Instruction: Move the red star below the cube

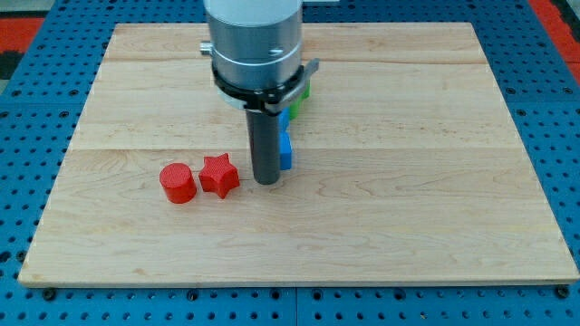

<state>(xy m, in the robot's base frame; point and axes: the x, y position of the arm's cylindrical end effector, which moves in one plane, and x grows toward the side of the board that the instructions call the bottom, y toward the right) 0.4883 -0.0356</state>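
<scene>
The red star (218,175) lies on the wooden board (408,208), left of centre. My tip (266,181) rests on the board just to the star's right, a small gap apart. A blue block (285,150), partly hidden by the rod, sits right behind my tip on its right side; its shape is hard to make out. A red cylinder (178,183) stands close to the star's left.
A green block (300,93) and another blue block (285,117) peek out from behind the arm's body toward the view's top. A blue pegboard (36,136) surrounds the board.
</scene>
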